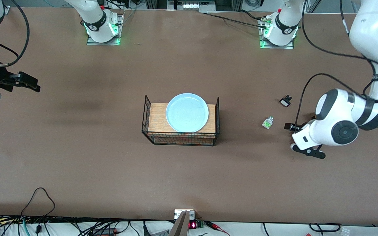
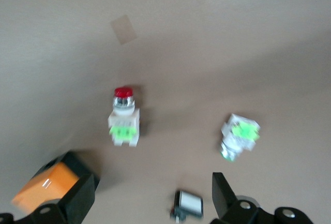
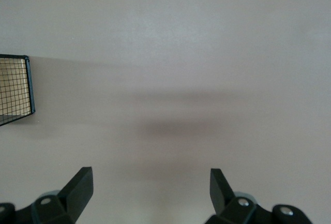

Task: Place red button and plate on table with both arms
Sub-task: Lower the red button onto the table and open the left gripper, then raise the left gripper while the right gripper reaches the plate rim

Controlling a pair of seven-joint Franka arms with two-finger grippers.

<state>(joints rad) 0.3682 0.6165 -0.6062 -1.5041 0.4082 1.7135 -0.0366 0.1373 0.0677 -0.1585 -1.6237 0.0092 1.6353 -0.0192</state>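
The red button [image 2: 124, 121] rests on the brown table [image 2: 217, 38], clear of my left gripper's fingers; in the front view the left arm hides it. My left gripper [image 2: 151, 199] [image 1: 302, 140] hangs open over the table toward the left arm's end and holds nothing. The pale blue plate [image 1: 187, 112] lies on the wooden top of the black wire basket stand [image 1: 157, 121] at the table's middle. My right gripper [image 1: 33, 84] [image 3: 151, 189] waits open over bare table [image 1: 77, 164] toward the right arm's end, with nothing between its fingers.
A green-white part [image 1: 267, 122] [image 2: 239, 135] and a small black-and-white part [image 1: 285, 101] [image 2: 187, 204] lie on the table near the left gripper. An orange block [image 2: 45, 185] shows beside one left finger. A corner of the wire stand [image 3: 15, 87] appears in the right wrist view.
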